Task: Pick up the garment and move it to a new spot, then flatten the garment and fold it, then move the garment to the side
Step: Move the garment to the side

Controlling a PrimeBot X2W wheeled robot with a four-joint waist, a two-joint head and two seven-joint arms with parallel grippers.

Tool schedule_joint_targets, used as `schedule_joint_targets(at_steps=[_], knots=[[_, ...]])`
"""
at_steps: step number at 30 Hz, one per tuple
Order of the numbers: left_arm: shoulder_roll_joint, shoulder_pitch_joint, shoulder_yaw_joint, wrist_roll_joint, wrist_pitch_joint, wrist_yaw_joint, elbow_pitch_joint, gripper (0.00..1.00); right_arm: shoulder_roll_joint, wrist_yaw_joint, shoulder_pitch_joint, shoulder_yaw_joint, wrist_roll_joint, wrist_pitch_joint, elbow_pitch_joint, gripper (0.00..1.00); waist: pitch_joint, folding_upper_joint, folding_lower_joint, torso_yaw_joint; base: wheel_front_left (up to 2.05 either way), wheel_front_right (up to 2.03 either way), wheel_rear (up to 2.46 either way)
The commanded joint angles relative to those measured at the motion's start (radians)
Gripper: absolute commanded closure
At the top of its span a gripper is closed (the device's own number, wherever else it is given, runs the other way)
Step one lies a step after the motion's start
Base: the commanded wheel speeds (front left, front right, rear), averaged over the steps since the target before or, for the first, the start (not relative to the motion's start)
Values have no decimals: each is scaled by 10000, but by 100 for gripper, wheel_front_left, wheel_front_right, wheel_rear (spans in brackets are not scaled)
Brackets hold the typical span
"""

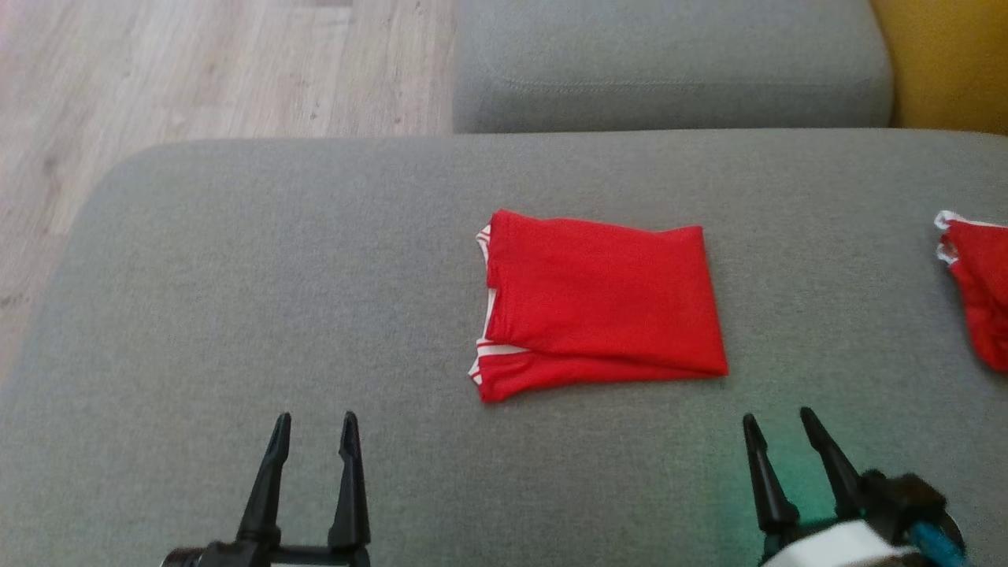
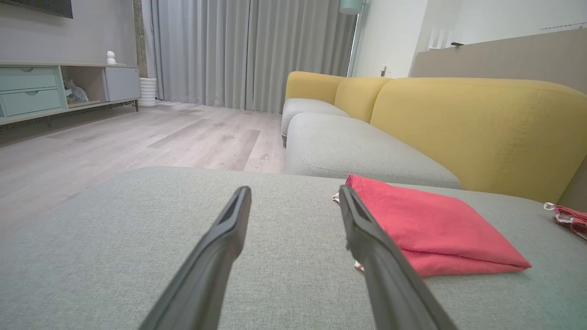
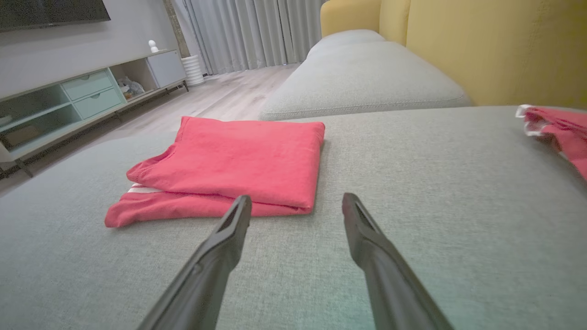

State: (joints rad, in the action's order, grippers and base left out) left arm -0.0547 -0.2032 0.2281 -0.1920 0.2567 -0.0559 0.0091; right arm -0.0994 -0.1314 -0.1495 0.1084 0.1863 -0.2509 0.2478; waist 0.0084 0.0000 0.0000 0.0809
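The garment (image 1: 598, 303) is red with white trim and lies folded into a neat rectangle on the grey cushion (image 1: 236, 276), near its middle. It also appears in the left wrist view (image 2: 435, 229) and the right wrist view (image 3: 234, 165). My left gripper (image 1: 315, 429) hovers open at the near left, well short of the garment, with nothing between its fingers. My right gripper (image 1: 776, 429) stands open at the near right, just in front of the garment's near right corner, empty too. Both pairs of fingers (image 2: 229, 220) (image 3: 234, 220) are spread wide.
A second red cloth with white trim (image 1: 980, 287) lies crumpled at the cushion's right edge. Beyond the cushion sit another grey seat (image 1: 669, 71) and a yellow backrest (image 1: 945, 63). Wooden floor (image 1: 197, 71) lies off the left and far edge.
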Motion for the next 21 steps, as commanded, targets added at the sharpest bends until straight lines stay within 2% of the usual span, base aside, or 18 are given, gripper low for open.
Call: schedule_joint_targets(at_steps=[1,6,13,21], knots=[[45,480,-228,0,51,45,-432,0,-103,7,744,291,155,-108,-110,0,194,0,0,124,0,0,0],[45,703,12,51,51,213,-578,0,-101,7,1911,341,1239,-16,1324,0,717,0,0,434,0,0,0],[45,1214,387,247,51,23,-421,0,-513,7,3996,599,3273,1541,2776,0,1505,0,0,933,0,0,0],[45,1534,758,175,51,-226,-265,0,-1118,7,5276,331,4400,2451,4156,0,1864,0,0,1360,0,0,0]])
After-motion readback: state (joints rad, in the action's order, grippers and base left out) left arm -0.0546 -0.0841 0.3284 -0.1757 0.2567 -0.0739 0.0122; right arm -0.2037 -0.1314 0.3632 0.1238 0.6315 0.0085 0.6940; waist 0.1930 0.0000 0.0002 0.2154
